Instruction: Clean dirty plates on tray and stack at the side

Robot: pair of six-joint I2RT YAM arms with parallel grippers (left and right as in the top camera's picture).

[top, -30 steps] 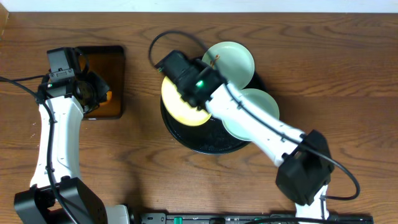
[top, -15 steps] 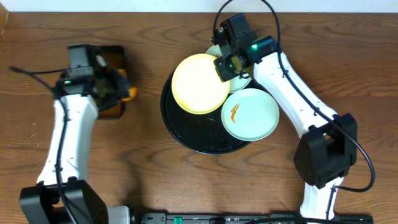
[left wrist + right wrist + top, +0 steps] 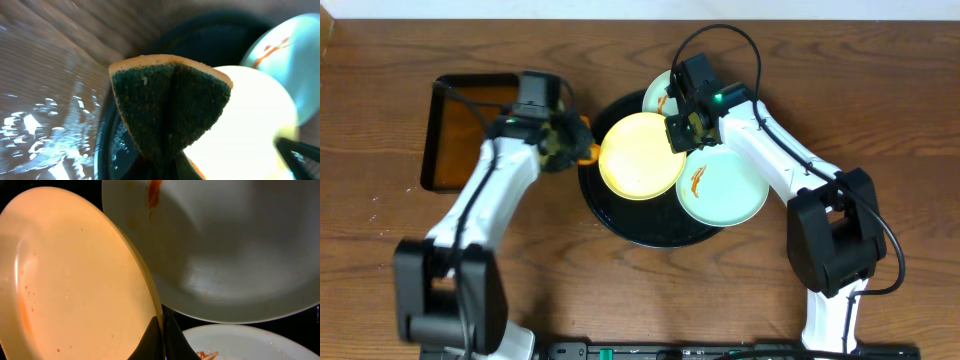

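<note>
Within the last second the left end effector (image 3: pixel 568 146), clenched on the sponge (image 3: pixel 584 152), crossed from the pan (image 3: pixel 455 150) near the tabletop's (image 3: pixel 850 80) left edge to the tray (image 3: pixel 620 228) rim beside the yellow plate (image 3: pixel 640 155); scrubbing looks imminent. The right end effector (image 3: pixel 678 133) grasps that plate's edge above the tray. Only the right wrist view reveals faint red specks on it.
</note>
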